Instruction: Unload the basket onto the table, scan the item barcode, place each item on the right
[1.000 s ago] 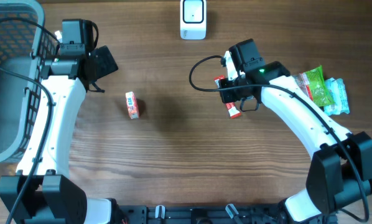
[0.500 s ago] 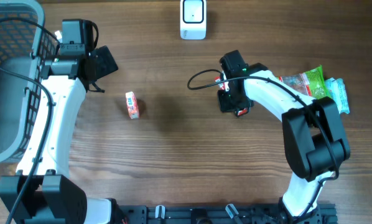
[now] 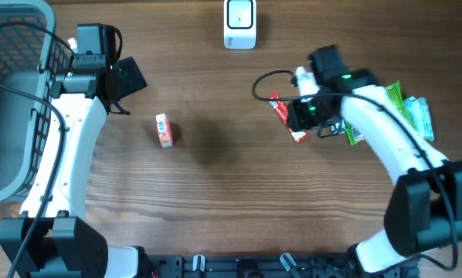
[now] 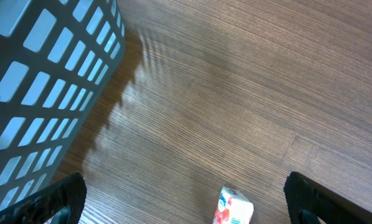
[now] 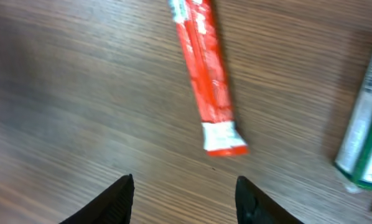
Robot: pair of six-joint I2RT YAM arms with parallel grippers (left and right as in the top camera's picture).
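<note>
- Far left: grey basket [image 3: 7,93], standing at the table's edge.
- Just right of the basket: left gripper [image 3: 129,77], fingers [image 4: 65,196] spread as wide as they go, gripping nothing, hanging over bare wood.
- Below and to the right of it: small orange-and-white carton [image 3: 164,130], lying on the table, touched by neither arm, just showing at the bottom edge of the left wrist view.
- Top centre: white scanner [image 3: 239,23], well apart from every item, with nothing held up in front of it.
- Right of centre: red stick packet [image 3: 278,106], judged to be the item in play, lying flat and slanted on the wood, well short of the scanner.
- Right over its lower end: right gripper [image 3: 304,116], fingers [image 5: 120,196] parted with nothing between them. In the right wrist view, packet ahead of the tips and clear of both.
- Far right: green packet [image 3: 393,108] and blue packet [image 3: 421,117], side by side near the table's edge, beside the right arm.
- Progress, as a judgement: no scan under way. Packet on the table rather than in a grip, no barcode seen facing the scanner. Cannot tell whether any item has already been scanned.
- Left to do: close on the packet, lift it, carry it up to the scanner, turn the printed code toward its window.
</note>
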